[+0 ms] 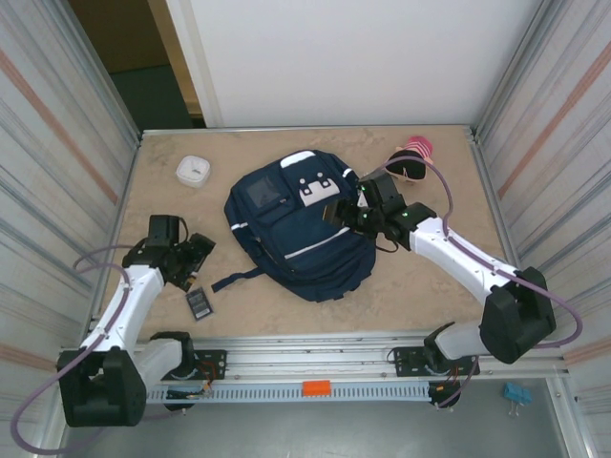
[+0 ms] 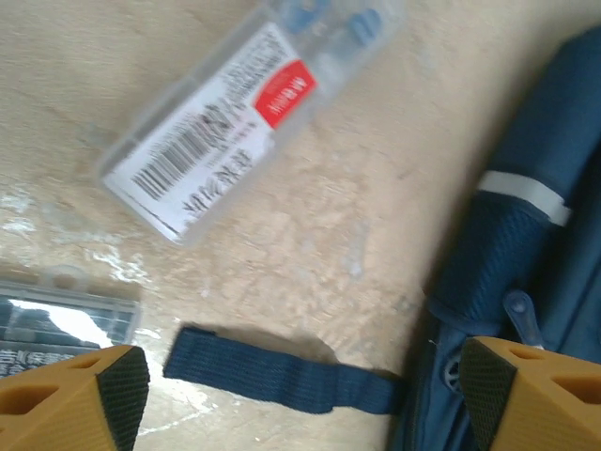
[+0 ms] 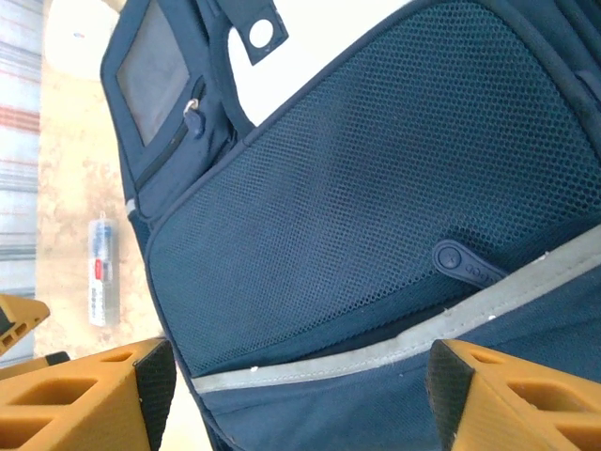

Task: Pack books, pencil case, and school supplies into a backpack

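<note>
**Soft navy backpack lying flat, both hands open beside it**

A large navy backpack (image 1: 296,229) lies front-up in the middle of the worktop (image 1: 430,277), its grey pocket and white patches facing the overhead camera. It looks like limp fabric, so I expect it to sag, fold and slide rather than lift as one piece. It is probably light for its size, though I cannot tell what is inside.

The firm places to take hold are few. A dark zip pull (image 3: 465,263) sits on the mesh front panel, which the right wrist camera sees close up. A loose webbing strap (image 2: 282,376) trails from the lower edge towards my left arm. I would pinch the pull or the strap, since the mesh would only bunch up.

My right hand (image 1: 358,215) is at the bag's right shoulder, fingers spread wide and gripping nothing. My left hand (image 1: 191,253) is just off the bag's left side, also spread and empty, above the strap.

Near the left hand lies a small clear case (image 2: 235,113) with a barcode and red label (hard, slick plastic, likely to skate when nudged). A flat black rectangle (image 1: 200,303) rests closer to the arm bases.
</note>
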Robot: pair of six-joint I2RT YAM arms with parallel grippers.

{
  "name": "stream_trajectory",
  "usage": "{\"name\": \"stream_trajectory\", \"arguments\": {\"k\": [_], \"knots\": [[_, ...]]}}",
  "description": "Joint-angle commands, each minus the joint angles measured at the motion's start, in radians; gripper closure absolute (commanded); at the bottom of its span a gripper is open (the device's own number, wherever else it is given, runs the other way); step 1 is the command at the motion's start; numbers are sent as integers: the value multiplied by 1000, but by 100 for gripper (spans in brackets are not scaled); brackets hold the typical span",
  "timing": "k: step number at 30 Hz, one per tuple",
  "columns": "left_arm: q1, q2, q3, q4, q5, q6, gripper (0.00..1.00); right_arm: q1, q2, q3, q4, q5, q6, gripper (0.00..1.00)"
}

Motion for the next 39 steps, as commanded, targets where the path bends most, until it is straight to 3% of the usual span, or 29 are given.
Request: {"name": "stream_trajectory", "arguments": {"k": [1, 8, 15, 22, 28, 32, 39], "knots": [[27, 39, -5, 27, 25, 66, 13, 11, 1, 34, 9, -8, -34, 28], [27, 127, 13, 29, 48, 76, 13, 13, 3, 12, 19, -16, -27, 29], [27, 167, 85, 51, -72, 173, 15, 14, 16, 16, 9, -23, -38, 29], [27, 373, 204, 11, -194, 326, 12, 14, 16, 18, -3, -31, -58, 29], [27, 511, 261, 16, -259, 374, 12, 16, 13, 24, -25, -26, -73, 29], [27, 575, 283, 46, -269, 386, 18, 15, 16, 30, -32, -28, -82, 29], [28, 623, 302, 89, -252, 363, 40, 17, 27, 44, -47, -32, -93, 30]]}}
